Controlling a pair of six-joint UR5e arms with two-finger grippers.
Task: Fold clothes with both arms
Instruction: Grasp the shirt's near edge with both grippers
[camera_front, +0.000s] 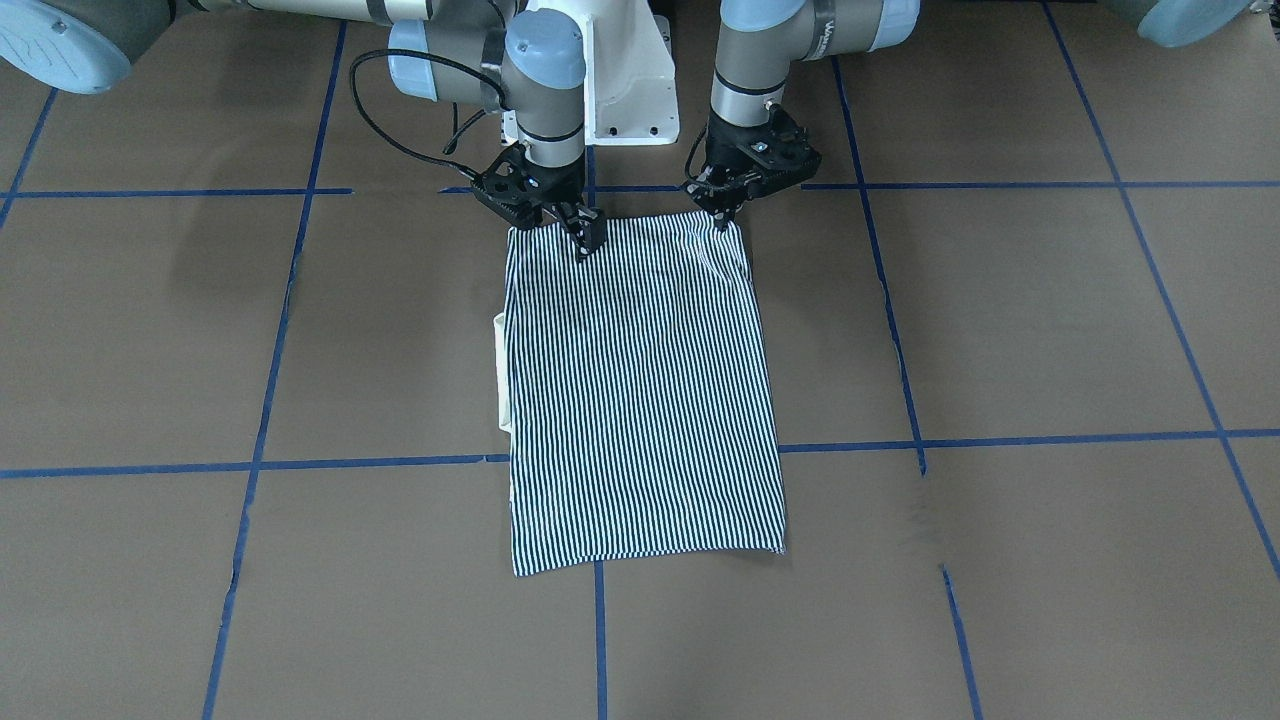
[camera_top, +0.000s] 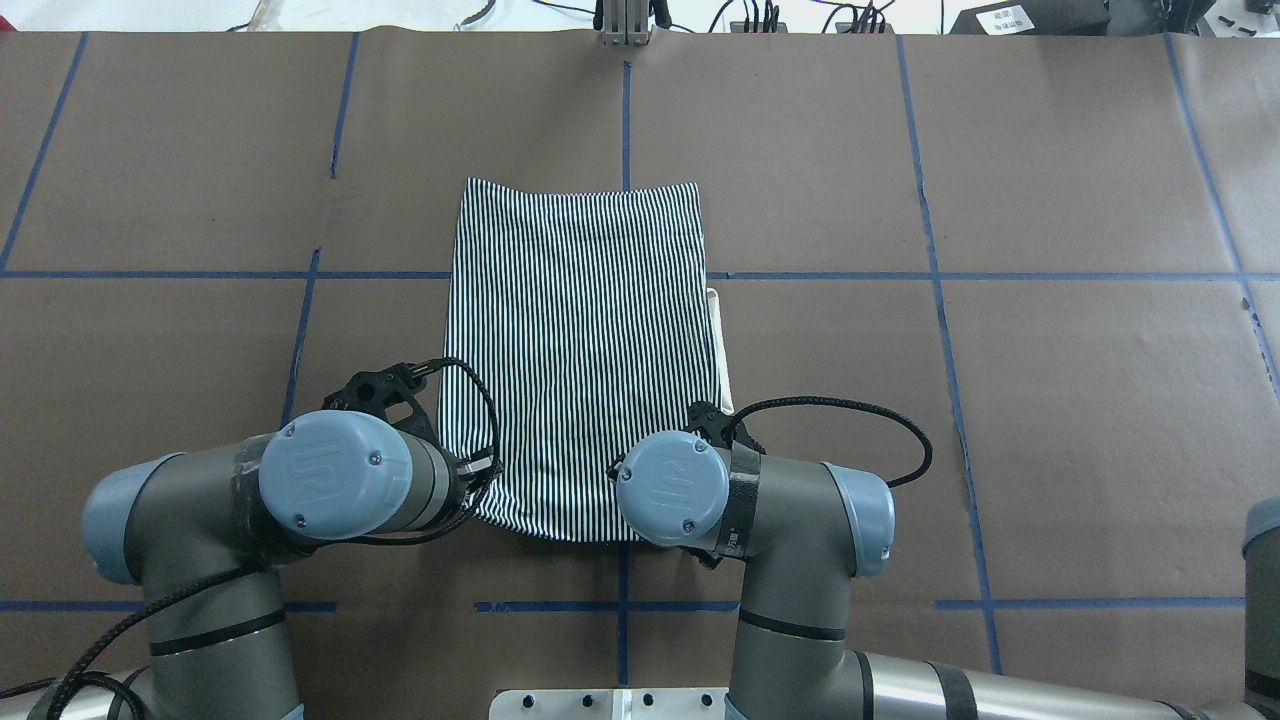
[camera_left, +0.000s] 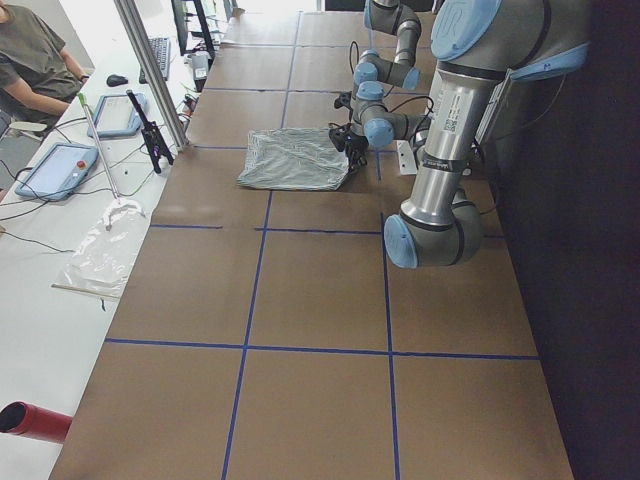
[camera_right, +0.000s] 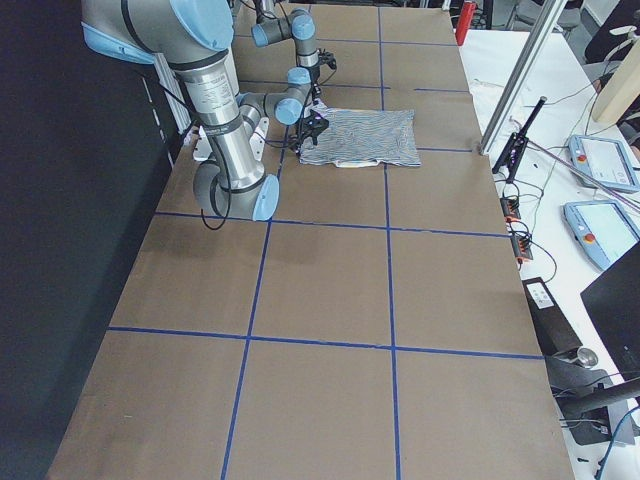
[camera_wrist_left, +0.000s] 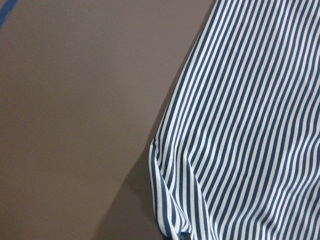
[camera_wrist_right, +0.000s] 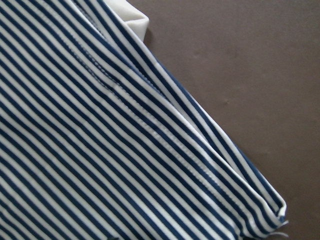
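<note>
Polo shirt (camera_front: 640, 390) folded flat; left gripper (camera_front: 722, 218) pinches one robot-side corner, right gripper (camera_front: 588, 240) open at the other.

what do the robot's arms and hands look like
Both the left arm and right arm are grey metal tubes with round light-blue joint caps stamped with a UR logo. Braided black cables loop to the wrists. The left hand and right hand are black, skeletal, two-fingered.
</note>
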